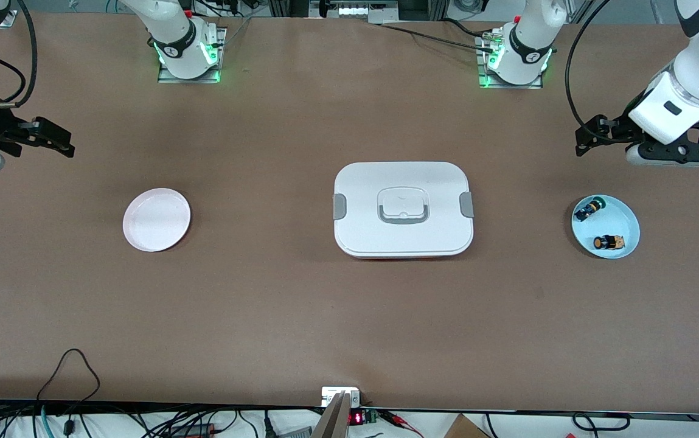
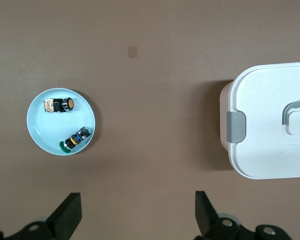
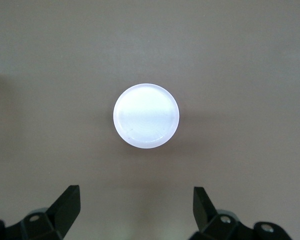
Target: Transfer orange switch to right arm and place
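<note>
front view: the orange switch (image 1: 607, 242) lies in a light blue dish (image 1: 628, 219) toward the left arm's end of the table, nearer the camera than a green-capped switch (image 1: 588, 209) in the same dish. a white lidded box (image 1: 403, 209) sits mid-table, a pink plate (image 1: 156, 219) toward the right arm's end. the left gripper (image 1: 592, 135) and right gripper (image 1: 51, 139) hover over bare table.

left wrist view: fingers (image 2: 70, 215) spread apart, empty; the orange switch (image 2: 60, 105) is in the dish (image 2: 37, 131).

right wrist view: fingers (image 3: 67, 207) apart, empty, plate (image 3: 146, 116) below.
</note>
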